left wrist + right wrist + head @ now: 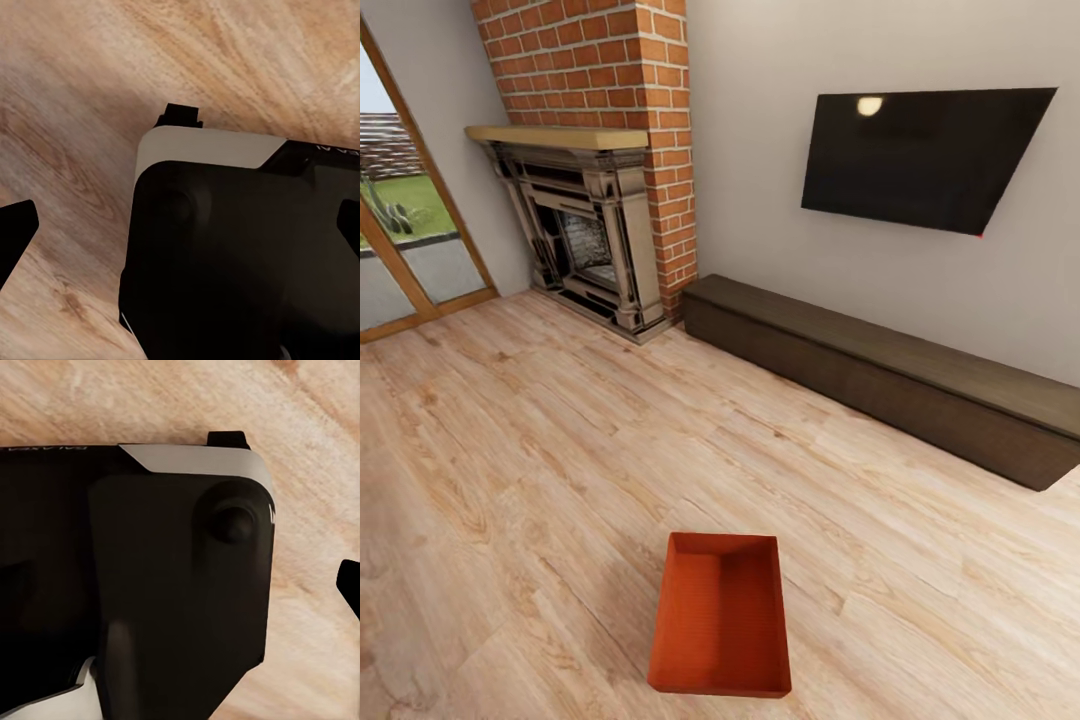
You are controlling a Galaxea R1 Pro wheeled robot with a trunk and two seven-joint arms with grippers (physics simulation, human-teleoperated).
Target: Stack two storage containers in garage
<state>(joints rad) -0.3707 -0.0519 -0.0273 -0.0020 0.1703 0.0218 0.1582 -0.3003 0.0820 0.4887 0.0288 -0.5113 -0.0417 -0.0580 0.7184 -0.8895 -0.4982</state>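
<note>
One red-orange open-top storage container (720, 615) sits empty on the light wood plank floor (540, 450) of the living room, low in the head view and close in front of me. In the left wrist view, my left gripper (187, 232) hangs open over my own dark base (240, 285), with one fingertip (16, 229) at each side edge. My right gripper (180, 585) is open too. One of its fingertips (349, 585) shows at the edge, and the other blends into the dark base (150, 585). Neither gripper holds anything.
A red brick fireplace (590, 230) stands at the back left. A long dark low cabinet (880, 375) runs along the wall under a black TV (925, 155). A glass door (400, 230) is at far left. Open wood floor surrounds the container.
</note>
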